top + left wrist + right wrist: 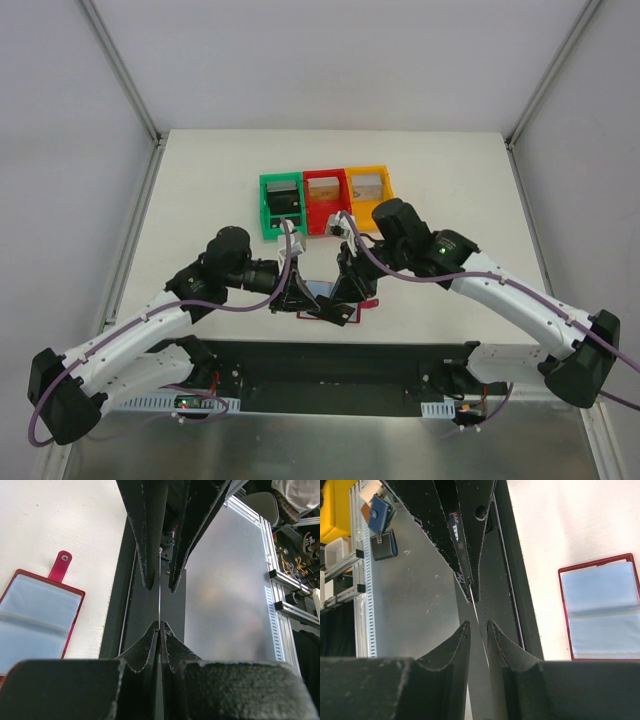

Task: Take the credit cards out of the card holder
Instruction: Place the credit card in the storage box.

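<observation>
The dark red card holder (336, 314) lies open on the table near its front edge, clear pockets up. It also shows in the left wrist view (35, 617) with its snap tab (60, 565), and in the right wrist view (602, 611). My left gripper (160, 625) is shut on a thin credit card (160, 605), seen edge-on and held above the table. My right gripper (477, 625) is open, its jaws either side of the same card (476, 614) without closing on it. In the top view the card (318, 290) is black between the left gripper (298, 292) and right gripper (343, 285).
Green (281, 205), red (324, 200) and orange (367, 192) plastic bins stand in a row behind the grippers. A black strip (330, 365) and a metal plate run along the table's near edge under the held card.
</observation>
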Motion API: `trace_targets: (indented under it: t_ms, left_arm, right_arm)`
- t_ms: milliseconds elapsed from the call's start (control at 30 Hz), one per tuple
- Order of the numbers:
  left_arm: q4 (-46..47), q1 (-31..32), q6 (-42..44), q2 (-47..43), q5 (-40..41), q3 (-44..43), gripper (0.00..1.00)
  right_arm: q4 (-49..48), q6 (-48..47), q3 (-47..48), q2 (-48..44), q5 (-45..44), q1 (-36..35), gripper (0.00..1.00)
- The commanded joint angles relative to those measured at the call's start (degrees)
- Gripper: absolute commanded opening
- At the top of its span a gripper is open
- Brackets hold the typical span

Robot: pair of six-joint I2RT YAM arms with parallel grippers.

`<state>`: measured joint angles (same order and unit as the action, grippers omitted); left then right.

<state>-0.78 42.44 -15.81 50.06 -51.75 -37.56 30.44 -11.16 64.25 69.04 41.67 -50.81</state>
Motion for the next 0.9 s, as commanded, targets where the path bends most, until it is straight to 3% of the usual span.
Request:
trace_targets:
  t_ms: [0, 233, 867]
  left_arm:
    - [5.5, 0.5, -1.1, -2.4, 0.6, 1.5, 0.00]
    - [13.0, 0.5, -5.2, -3.9, 0.6, 4.5, 0.00]
    - [15.1, 0.3, -6.2, -5.7, 2.4, 5.8, 0.00]
  right_arm:
    - [-4.2, 2.2, -0.7, -2.0, 4.1, 0.6, 0.22]
    - [-8.9, 5.1, -3.3, -3.2, 6.1, 1.8, 0.21]
    - [-10.5, 6.7, -5.5, -5.1, 8.0, 4.1, 0.18]
